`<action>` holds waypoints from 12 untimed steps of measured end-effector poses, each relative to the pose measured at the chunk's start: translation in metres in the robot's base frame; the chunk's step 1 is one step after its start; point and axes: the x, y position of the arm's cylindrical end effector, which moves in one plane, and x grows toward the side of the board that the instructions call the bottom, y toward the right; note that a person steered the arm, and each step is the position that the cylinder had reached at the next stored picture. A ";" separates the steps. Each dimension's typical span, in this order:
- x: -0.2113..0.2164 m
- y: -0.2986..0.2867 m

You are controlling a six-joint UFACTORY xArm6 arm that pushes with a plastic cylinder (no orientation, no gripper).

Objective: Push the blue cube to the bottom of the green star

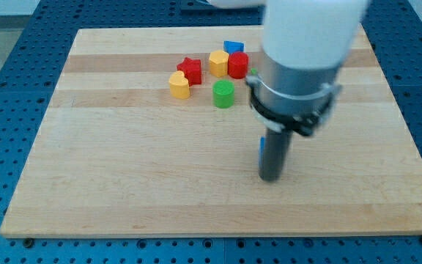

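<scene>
Our arm (302,51) comes down from the upper right of the frame, its wide white and grey body ringed by a dark clamp, and it ends in a straight dark rod standing upright over the pale wooden desk (123,183). We carry no claw, so nothing here opens, closes or grips. My tip (270,178) rests on the desk right of centre, in the lower half of the frame.

A thin sliver of blue (261,150) shows at the rod's left edge, touching it; this may be the blue cube, but the rod hides too much of it to tell its shape. A small speck of green (253,73) peeks out at the arm's left edge; we cannot tell whether it is the green star.

Well apart from my tip, in the upper middle of the frame, sits a cluster: a yellow heart-shaped block (179,85), a red star block (190,70), a yellow hexagonal block (218,64), a red cylinder block (238,64), a blue block (233,47) behind them, and a green cylinder block (223,94) nearest us.
</scene>
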 end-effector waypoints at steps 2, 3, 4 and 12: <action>-0.083 -0.017; -0.070 -0.017; -0.032 -0.017; -0.089 0.015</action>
